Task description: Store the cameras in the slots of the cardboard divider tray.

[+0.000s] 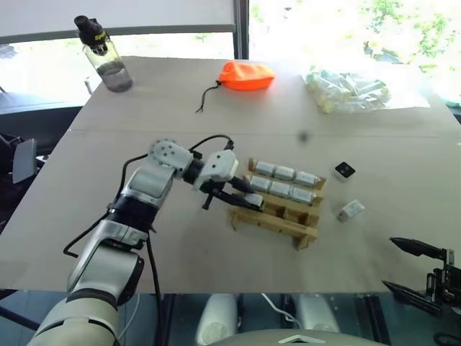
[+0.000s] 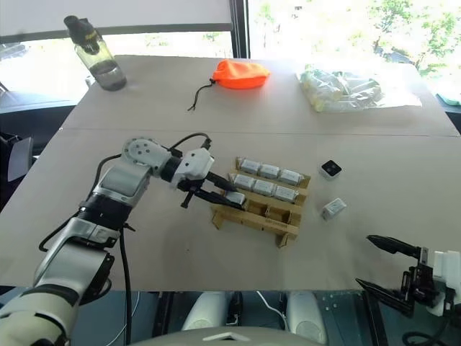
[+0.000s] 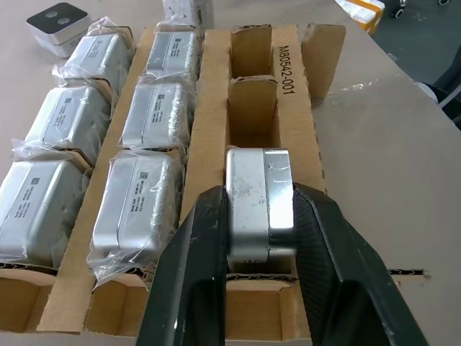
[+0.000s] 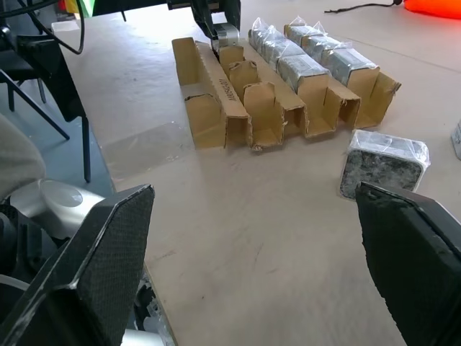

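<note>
At the near row of the cardboard divider tray (image 1: pixel 277 210), left gripper (image 3: pixel 261 238) has its two black fingers (image 3: pixel 193 267) pressed on either side of a bare silver camera (image 3: pixel 259 205). That camera stands on end, lower part already down in the end slot of that row; jaws narrow, flanking it, contact on both sides as far as the wrist view shows. Other two slots in that row sit vacant beyond it.

Middle and far rows: six cameras (image 1: pixel 281 189) seated, three per row, each wrapped in clear plastic, label side up.

Outside the tray, on the right of it: one camera (image 1: pixel 344 170) lies with its black face up just off the far corner, another wrapped one (image 1: pixel 351 210) lies on its side nearer the table edge. Both are apart from the tray and from each other.

Right gripper (image 1: pixel 414 268) hangs at the near right edge of the table (image 1: pixel 216 245), fingers spread wide, nothing between them, well apart from the tray. Its wrist view looks at the tray's open end and the wrapped loose camera.

Far side of the table: water bottle (image 1: pixel 104 56) at the left corner, orange pouch (image 1: pixel 246 75) with a black cord in the middle, clear plastic bag (image 1: pixel 347 89) of pale items to the right.
</note>
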### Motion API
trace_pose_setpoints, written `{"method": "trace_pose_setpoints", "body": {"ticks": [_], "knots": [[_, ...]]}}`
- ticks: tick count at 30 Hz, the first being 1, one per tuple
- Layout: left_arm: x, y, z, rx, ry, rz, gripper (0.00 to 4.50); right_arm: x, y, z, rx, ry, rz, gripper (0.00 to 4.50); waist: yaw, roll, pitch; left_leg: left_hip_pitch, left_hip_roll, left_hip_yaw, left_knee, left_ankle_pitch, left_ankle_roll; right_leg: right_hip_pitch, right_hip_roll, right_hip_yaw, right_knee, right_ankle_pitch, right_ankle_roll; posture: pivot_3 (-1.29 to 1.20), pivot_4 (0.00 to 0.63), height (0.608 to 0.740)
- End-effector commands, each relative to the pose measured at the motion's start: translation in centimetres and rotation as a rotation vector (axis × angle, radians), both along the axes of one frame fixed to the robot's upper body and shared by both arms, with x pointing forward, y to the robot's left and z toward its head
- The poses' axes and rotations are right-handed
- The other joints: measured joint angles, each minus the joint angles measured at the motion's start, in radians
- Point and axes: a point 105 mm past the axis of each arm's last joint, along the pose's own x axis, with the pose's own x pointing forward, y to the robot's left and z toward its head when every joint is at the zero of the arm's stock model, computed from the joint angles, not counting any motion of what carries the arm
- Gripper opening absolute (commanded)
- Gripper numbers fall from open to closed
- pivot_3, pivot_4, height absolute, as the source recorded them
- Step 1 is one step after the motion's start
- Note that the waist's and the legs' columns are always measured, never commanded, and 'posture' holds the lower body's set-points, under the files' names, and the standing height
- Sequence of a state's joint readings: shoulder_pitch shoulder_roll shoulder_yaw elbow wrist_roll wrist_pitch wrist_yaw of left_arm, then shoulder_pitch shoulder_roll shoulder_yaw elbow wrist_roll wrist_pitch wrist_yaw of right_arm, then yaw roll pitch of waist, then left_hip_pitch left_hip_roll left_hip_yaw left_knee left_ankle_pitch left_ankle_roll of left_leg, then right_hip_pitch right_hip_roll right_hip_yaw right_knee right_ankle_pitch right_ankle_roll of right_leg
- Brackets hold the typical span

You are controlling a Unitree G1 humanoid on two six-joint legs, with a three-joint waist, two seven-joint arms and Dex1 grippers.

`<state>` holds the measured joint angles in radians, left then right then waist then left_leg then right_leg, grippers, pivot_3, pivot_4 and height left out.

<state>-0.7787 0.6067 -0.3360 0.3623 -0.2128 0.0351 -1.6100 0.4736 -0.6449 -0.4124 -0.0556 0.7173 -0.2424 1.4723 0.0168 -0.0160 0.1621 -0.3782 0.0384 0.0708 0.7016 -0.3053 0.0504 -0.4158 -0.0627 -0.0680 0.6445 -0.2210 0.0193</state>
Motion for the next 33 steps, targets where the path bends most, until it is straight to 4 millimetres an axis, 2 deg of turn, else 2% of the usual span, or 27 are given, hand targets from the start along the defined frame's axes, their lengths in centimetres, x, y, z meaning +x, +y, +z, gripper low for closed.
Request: {"method": "trace_pose_setpoints", "body": {"ticks": [1,2,5,10,13,15,19,23,30,33], "knots": [[0.2,-0.2,1.4,-0.028,-0.041,-0.014,2.91,0.1,-0.1,0.9,-0.013,-0.037,-0.017,4.5,0.0,0.0,0.0,0.0,0.0,0.0,0.0,0.0,0.0,0.0,0.0,0.0,0.0,0.0,0.0,0.0,0.15,0.726],[0.1,-0.3,1.7,-0.049,-0.044,-0.015,3.39,0.3,-0.2,0.8,-0.022,-0.03,-0.025,4.5,0.0,0.0,0.0,0.0,0.0,0.0,0.0,0.0,0.0,0.0,0.0,0.0,0.0,0.0,0.0,0.0,0.15,0.726],[-0.3,-0.1,2.6,-0.096,-0.03,-0.012,4.4,0.7,-0.2,0.5,-0.052,0.006,-0.062,4.5,0.0,0.0,0.0,0.0,0.0,0.0,0.0,0.0,0.0,0.0,0.0,0.0,0.0,0.0,0.0,0.0,0.15,0.726],[-1.4,0.4,4.2,-0.164,0.046,0.007,4.4,2.5,-0.7,0.3,-0.16,0.049,-0.104,4.5,-0.002,0.0,0.0,0.0,0.0,0.0,0.0,0.0,-0.001,0.0,0.0,0.001,0.0,0.0,0.0,0.0,0.15,0.726],[-2.4,0.8,5.2,-0.211,0.103,0.034,4.4,3.5,-0.7,1.2,-0.113,0.175,-0.131,4.5,-0.002,0.001,0.0,0.0,0.0,0.001,0.0,0.001,-0.002,-0.001,0.0,0.001,0.0,0.0,0.0,0.0,0.15,0.726],[-3.2,1.5,5.5,-0.233,0.123,0.055,4.4,4.2,-0.7,2.1,-0.087,0.173,-0.139,4.5,-0.001,0.0,0.0,0.0,0.001,-0.001,0.0,0.001,-0.002,0.0,0.0,0.001,0.001,0.0,0.0,0.0,0.15,0.726],[-4.0,3.4,5.4,-0.267,0.143,0.168,4.4,5.2,-1.3,2.4,-0.181,0.185,-0.093,4.5,-0.005,0.002,0.0,0.0,0.001,0.0,0.0,0.001,-0.002,-0.001,0.0,0.002,0.0,0.0,0.0,0.0,0.15,0.726],[-5.2,5.8,4.2,-0.26,0.162,0.349,4.4,7.9,-2.1,2.5,-0.39,0.137,-0.001,4.5,-0.012,0.0,0.001,0.001,0.001,0.001,0.0,0.0,-0.001,-0.001,0.0,0.002,-0.001,0.0,0.0,0.0,0.15,0.726],[-7.4,6.2,3.2,-0.293,0.166,0.489,4.4,11.9,-1.8,3.4,-0.588,0.063,0.186,4.5,-0.001,0.003,0.003,-0.001,0.0,-0.001,0.0,0.001,-0.002,-0.001,-0.001,0.0,-0.001,0.0,0.0,0.0,0.15,0.726],[-8.1,6.2,3.1,-0.3,0.153,0.521,4.4,12.9,-1.1,3.3,-0.676,0.043,0.299,4.5,-0.002,0.003,0.003,-0.001,0.0,0.0,0.0,0.001,-0.002,-0.001,-0.002,0.001,-0.002,0.0,0.0,0.0,0.15,0.726]]}}
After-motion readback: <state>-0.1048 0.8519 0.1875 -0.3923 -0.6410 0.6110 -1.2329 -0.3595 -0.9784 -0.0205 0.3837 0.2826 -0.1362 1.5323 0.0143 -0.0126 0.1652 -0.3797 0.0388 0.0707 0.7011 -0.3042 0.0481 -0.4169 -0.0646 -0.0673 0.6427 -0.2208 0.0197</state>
